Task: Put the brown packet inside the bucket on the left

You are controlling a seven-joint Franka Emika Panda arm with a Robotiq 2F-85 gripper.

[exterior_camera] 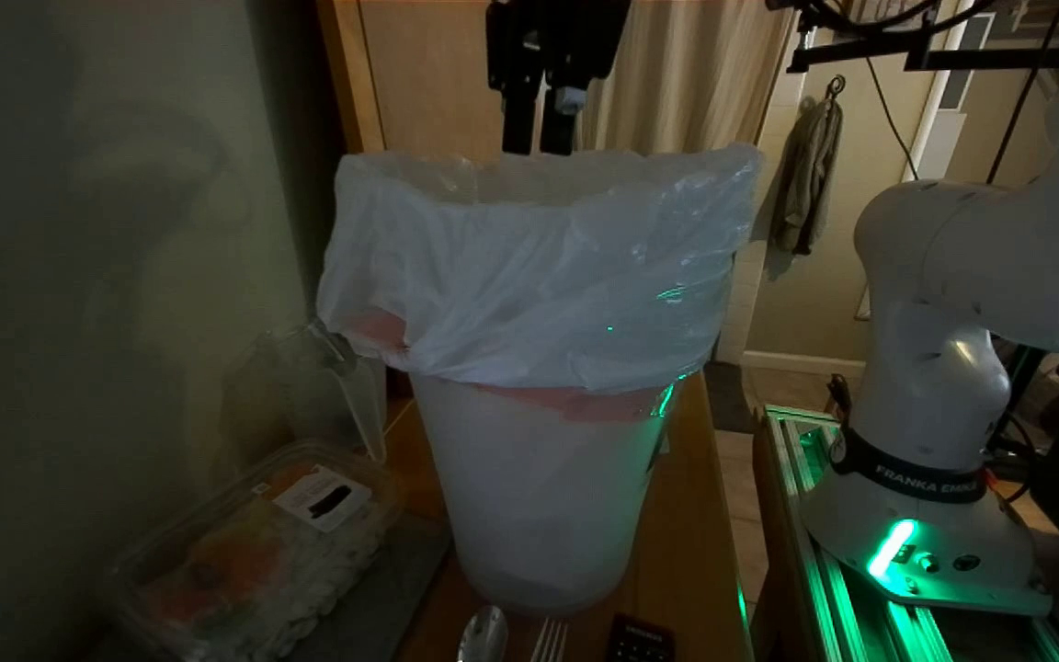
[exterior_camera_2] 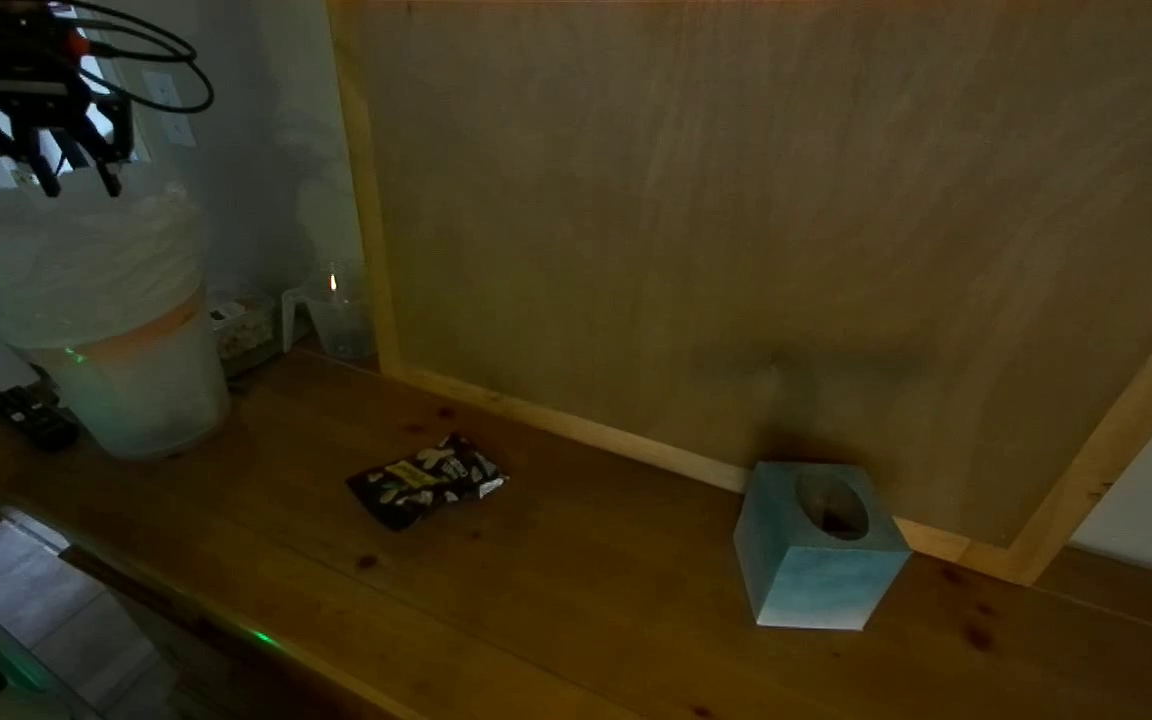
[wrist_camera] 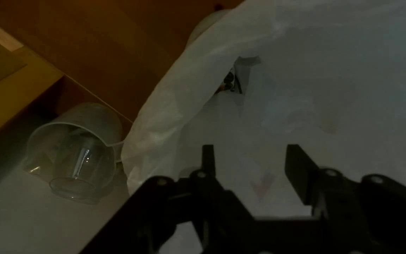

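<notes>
The large white bucket point(exterior_camera: 539, 496) is lined with a translucent white bag point(exterior_camera: 529, 294) folded over its rim. It stands upright on the wooden table, and it also shows in an exterior view point(exterior_camera_2: 141, 405). My gripper point(exterior_camera: 538, 138) is above the bucket's mouth, pointing down, also in an exterior view point(exterior_camera_2: 83, 190). In the wrist view my gripper point(wrist_camera: 248, 151) is open, with nothing between the fingers. Inside the bag a small grey piece with dark print point(wrist_camera: 229, 82) shows, mostly hidden by the bag's fold. I cannot tell whether it is the brown packet, which I see nowhere else.
A black patterned packet point(exterior_camera_2: 426, 480) lies on the table, with a blue tissue box point(exterior_camera_2: 821, 545) farther off. Beside the bucket are a clear jug point(wrist_camera: 79, 151), a low clear plastic box point(exterior_camera: 254, 552), a spoon point(exterior_camera: 483, 634), a fork point(exterior_camera: 548, 642) and a remote point(exterior_camera: 640, 641).
</notes>
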